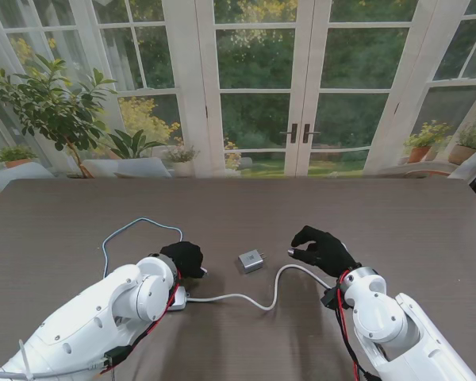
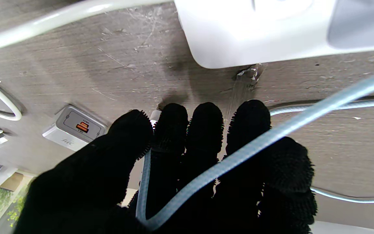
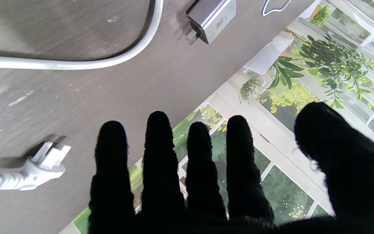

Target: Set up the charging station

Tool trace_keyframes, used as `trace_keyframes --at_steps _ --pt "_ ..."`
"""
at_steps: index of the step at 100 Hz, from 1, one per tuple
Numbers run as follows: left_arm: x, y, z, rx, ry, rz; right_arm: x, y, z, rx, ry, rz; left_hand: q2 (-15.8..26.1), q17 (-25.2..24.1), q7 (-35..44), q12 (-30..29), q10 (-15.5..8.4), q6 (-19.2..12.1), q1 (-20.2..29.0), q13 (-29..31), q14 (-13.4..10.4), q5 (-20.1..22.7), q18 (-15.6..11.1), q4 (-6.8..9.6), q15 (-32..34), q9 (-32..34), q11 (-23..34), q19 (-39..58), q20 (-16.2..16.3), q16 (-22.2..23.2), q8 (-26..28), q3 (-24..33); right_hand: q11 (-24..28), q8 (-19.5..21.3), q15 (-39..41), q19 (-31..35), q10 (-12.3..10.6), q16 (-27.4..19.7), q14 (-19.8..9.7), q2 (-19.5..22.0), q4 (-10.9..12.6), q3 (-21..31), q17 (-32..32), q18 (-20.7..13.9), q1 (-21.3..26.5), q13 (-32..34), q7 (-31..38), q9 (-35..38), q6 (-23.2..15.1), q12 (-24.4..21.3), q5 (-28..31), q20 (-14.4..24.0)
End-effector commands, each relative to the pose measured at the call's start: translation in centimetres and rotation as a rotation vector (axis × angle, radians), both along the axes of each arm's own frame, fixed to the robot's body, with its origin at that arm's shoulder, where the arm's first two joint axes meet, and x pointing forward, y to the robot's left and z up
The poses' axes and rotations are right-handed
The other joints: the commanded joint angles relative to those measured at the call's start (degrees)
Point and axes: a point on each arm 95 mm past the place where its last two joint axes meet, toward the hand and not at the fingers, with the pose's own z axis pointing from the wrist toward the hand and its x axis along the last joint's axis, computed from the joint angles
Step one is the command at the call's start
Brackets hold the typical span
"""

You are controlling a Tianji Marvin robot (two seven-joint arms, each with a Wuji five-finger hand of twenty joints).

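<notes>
Here, charger [image 1: 251, 260] apparently lies between left hand [image 1: 185, 258] and right hand [image 1: 321, 248]

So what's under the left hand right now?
The left hand rests over the light blue cable, which runs across its fingers, near the white power strip. The cable's end is visible.

Dark wood-grain table [image 1: 397, 230] with grey charger [image 1: 251, 260], white cable [image 1: 270, 292], pale blue cable [image 1: 127, 230], white power strip [image 2: 255, 29]

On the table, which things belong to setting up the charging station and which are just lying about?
Belongs to the job:
grey charger block
white power strip
white cord with plug
blue cable, in left hand

Just about:
potted plants beyond the table
</notes>
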Motion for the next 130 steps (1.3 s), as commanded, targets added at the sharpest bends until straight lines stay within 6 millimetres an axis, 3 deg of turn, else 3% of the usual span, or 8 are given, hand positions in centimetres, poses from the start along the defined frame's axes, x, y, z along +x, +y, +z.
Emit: trace_keyframes --at_steps 1,32,67,104,107,122,128,130 --pt "0.0 -0.3 -0.1 -0.012 0.018 0.0 -0.2 0.3 -0.1 0.002 0.012 0.012 -0.3 1.1 1.7 0.9 -1.2 -0.9 3.5 2.5 0.0 0.1 -0.5 -1.19 2.5 1.9 1.5 4.4 1.2 1.1 -0.4 0.8 -0.8 -0.3 -0.8 -1.3 0.0 -44.1 -0.1 0.5 0.3 -1.2 0.3 -0.4 -1.2 1.9 -23.5 0.6 0.0 -0.3 0.5 1.2" --pt "-0.2 0.1 -0.5 -0.085 0.004 0.0 -0.2 0.3 -0.2 0.009 0.021 0.013 -0.2 -1.9 1.9 6.3 -1.5 -1.9 5.6 1.0 0.3 0.1 -2.1 -2.2 3.2 1.4 1.6 4.1 1.8 1.3 -0.4 2.4 -0.8 -0.3 -0.8 -1.5 0.0 -44.1 0.1 0.8 0.3 -1.2 0.5 -0.4 -1.2 2.1 -23.6 0.8 0.1 -0.3 0.3 1.3" --pt "-0.6 1.6 -0.3 -0.243 -0.015 0.008 -0.1 0.3 -0.4 0.013 0.029 0.018 -2.6 -5.4 0.6 7.8 -3.5 -5.8 7.7 2.2 -2.5 1.1 -3.6 -4.0 -6.2 3.4 -6.0 -5.7 -0.9 -3.9 -0.3 8.3 -0.8 -0.3 -0.8 -1.8 0.0 -44.1 0.1 1.1 0.4 -1.3 0.5 -0.5 -1.2 2.2 -23.6 1.0 0.1 -0.3 0.1 1.4" --pt "-1.1 1.9 -0.7 -0.438 -0.011 0.132 0.0 0.3 -0.6 0.02 0.033 0.021 -5.7 11.0 -1.7 -3.0 -3.5 -9.4 8.2 13.5 -4.1 6.4 -2.0 -3.49 -13.9 9.6 -12.2 -7.3 -12.9 -11.0 -2.6 11.9 -0.8 -0.3 -0.6 -2.0 0.1 -44.0 0.1 1.2 0.4 -1.4 0.6 -0.5 -1.2 2.5 -23.6 1.2 0.3 -0.3 -0.2 1.5" --pt "-1.1 1.9 -0.7 -0.451 -0.009 0.144 0.0 0.3 -0.6 0.021 0.034 0.021 -6.0 12.2 -2.4 -3.8 -3.5 -9.6 7.9 14.1 -4.3 7.0 -1.7 -3.46 -13.3 9.9 -12.0 -5.5 -16.2 -11.5 -2.3 12.5 -0.8 -0.3 -0.7 -2.0 0.1 -44.0 0.1 1.3 0.4 -1.4 0.7 -0.5 -1.2 2.5 -23.6 1.2 0.3 -0.3 -0.2 1.5" --pt "-1.3 2.2 -0.9 -0.492 0.002 0.18 0.0 0.3 -0.7 0.025 0.037 0.021 -6.7 19.6 -2.6 -4.7 -4.2 -11.1 7.3 14.3 -5.3 9.6 -1.8 -2.56 -1.8 11.2 -12.3 3.0 -18.2 -8.2 -2.0 13.7 -0.8 -0.3 -0.6 -2.0 0.0 -44.0 0.1 1.4 0.4 -1.4 0.8 -0.5 -1.3 2.6 -23.6 1.3 0.4 -0.3 -0.3 1.6" --pt "-1.3 2.2 -1.0 -0.509 0.003 0.193 0.0 0.3 -0.7 0.026 0.038 0.021 -6.4 21.4 -2.5 -3.7 -4.3 -11.4 7.3 14.4 -5.8 10.4 -4.2 -2.35 5.8 11.2 -11.6 11.8 -16.2 -5.9 -1.1 14.2 -0.8 -0.3 -0.6 -2.1 0.1 -44.0 0.2 1.4 0.4 -1.4 0.8 -0.5 -1.3 2.6 -23.6 1.3 0.4 -0.3 -0.4 1.6" --pt "-1.3 2.3 -1.0 -0.516 0.003 0.197 0.0 0.3 -0.7 0.026 0.038 0.021 -6.2 22.2 -2.4 -2.9 -4.3 -11.6 7.2 14.4 -5.9 10.7 -6.5 -2.29 9.7 11.0 -11.0 16.7 -14.6 -4.5 -0.5 14.3 -0.8 -0.3 -0.6 -2.1 0.2 -44.0 0.2 1.5 0.4 -1.4 0.8 -0.5 -1.3 2.7 -23.6 1.3 0.4 -0.3 -0.4 1.6"
